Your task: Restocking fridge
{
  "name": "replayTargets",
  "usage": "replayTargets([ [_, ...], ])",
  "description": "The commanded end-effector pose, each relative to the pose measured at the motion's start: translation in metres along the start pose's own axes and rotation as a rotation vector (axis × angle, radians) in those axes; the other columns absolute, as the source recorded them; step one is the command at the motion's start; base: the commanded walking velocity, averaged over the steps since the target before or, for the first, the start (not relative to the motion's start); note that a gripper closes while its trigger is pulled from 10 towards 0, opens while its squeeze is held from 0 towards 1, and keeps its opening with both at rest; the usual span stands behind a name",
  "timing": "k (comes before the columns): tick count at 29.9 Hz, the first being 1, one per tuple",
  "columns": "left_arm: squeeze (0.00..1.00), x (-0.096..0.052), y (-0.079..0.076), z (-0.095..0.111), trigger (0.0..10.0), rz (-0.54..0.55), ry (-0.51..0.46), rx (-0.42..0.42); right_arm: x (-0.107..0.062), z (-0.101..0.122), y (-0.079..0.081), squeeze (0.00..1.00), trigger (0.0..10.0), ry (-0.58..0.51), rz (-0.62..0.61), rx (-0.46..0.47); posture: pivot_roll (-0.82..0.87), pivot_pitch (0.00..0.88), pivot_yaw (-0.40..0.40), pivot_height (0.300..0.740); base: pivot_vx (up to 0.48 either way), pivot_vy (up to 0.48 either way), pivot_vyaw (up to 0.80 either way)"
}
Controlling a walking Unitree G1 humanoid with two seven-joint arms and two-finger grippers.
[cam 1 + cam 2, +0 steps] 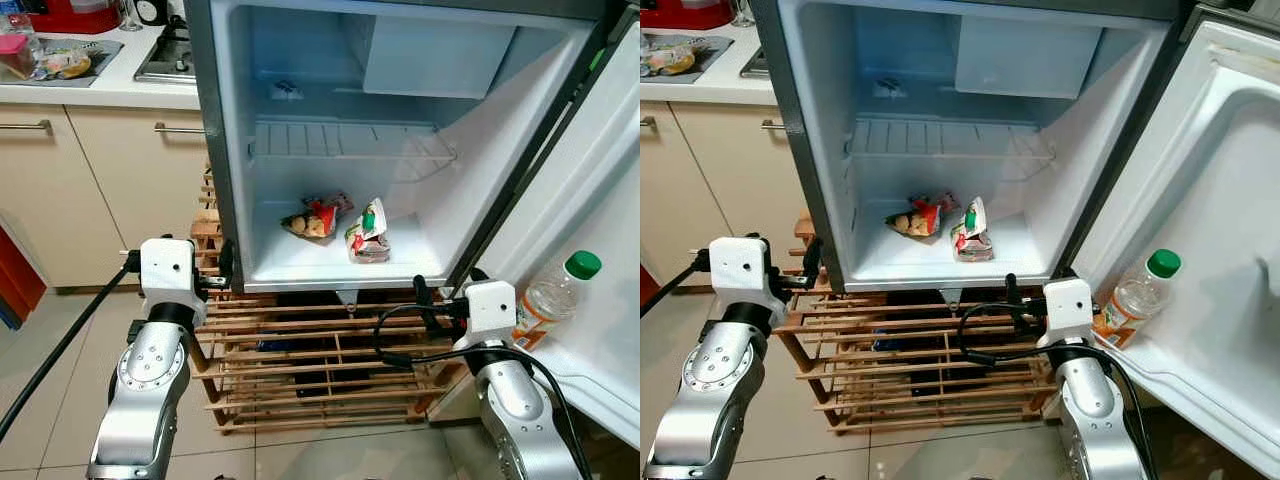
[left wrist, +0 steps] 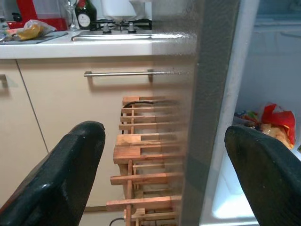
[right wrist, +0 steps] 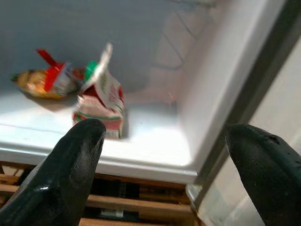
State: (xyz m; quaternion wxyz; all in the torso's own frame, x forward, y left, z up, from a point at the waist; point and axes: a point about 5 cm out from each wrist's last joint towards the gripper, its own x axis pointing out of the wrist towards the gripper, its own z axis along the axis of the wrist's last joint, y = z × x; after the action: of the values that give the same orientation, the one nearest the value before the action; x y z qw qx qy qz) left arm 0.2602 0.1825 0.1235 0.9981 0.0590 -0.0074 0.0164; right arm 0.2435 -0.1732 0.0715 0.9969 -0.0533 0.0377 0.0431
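The small fridge (image 1: 230, 200) stands open on a wooden rack. On its floor lie a red and yellow snack bag (image 1: 315, 217) and a red, white and green carton (image 1: 368, 232) (image 3: 99, 101). A clear bottle with a green cap (image 1: 555, 295) leans in the door shelf. My left gripper (image 2: 164, 179) is open, level with the fridge's left wall, with nothing between its fingers (image 2: 70, 174). My right gripper (image 3: 164, 174) is open and empty in front of the fridge's lower right corner, short of the carton.
The wooden slat rack (image 1: 320, 360) carries the fridge. To the left run beige cabinets (image 1: 90, 190) under a white counter (image 1: 120, 85) with a hob and a tray of items. The open fridge door (image 1: 600, 220) stands at the right.
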Motion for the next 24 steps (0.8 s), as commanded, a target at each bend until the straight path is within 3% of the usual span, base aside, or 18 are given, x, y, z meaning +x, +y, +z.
replayTargets([
  [1, 0.00, 0.003, -0.003, 0.002, 10.0, -0.006, -0.011, 0.002, 0.002, -0.007, -0.010, 0.00, 10.0, 0.047, -0.053, 0.034, -0.06, 0.000, -0.042, 0.740, 0.000, 0.000, 0.00],
  [5, 0.00, 0.005, -0.005, 0.005, 10.0, -0.025, -0.023, 0.004, 0.005, -0.016, -0.011, 0.00, 10.0, 0.090, -0.059, 0.046, -0.07, 0.000, -0.037, 0.740, 0.000, 0.000, 0.00],
  [16, 0.00, 0.006, -0.013, 0.005, 10.0, -0.062, -0.033, 0.002, 0.004, -0.015, -0.010, 0.00, 10.0, 0.083, -0.036, 0.007, -0.08, 0.000, -0.036, 0.740, 0.000, 0.000, 0.00],
  [21, 0.00, 0.007, -0.014, 0.006, 10.0, -0.062, -0.038, -0.002, 0.006, -0.007, -0.008, 0.00, 10.0, 0.031, -0.013, -0.031, -0.08, 0.000, -0.038, 0.740, 0.000, 0.000, 0.00],
  [24, 0.00, 0.008, -0.015, 0.008, 10.0, -0.061, -0.048, -0.005, 0.007, 0.009, -0.005, 0.00, 10.0, -0.079, -0.003, 0.001, -0.08, 0.000, -0.039, 0.740, 0.000, -0.240, 0.00],
])
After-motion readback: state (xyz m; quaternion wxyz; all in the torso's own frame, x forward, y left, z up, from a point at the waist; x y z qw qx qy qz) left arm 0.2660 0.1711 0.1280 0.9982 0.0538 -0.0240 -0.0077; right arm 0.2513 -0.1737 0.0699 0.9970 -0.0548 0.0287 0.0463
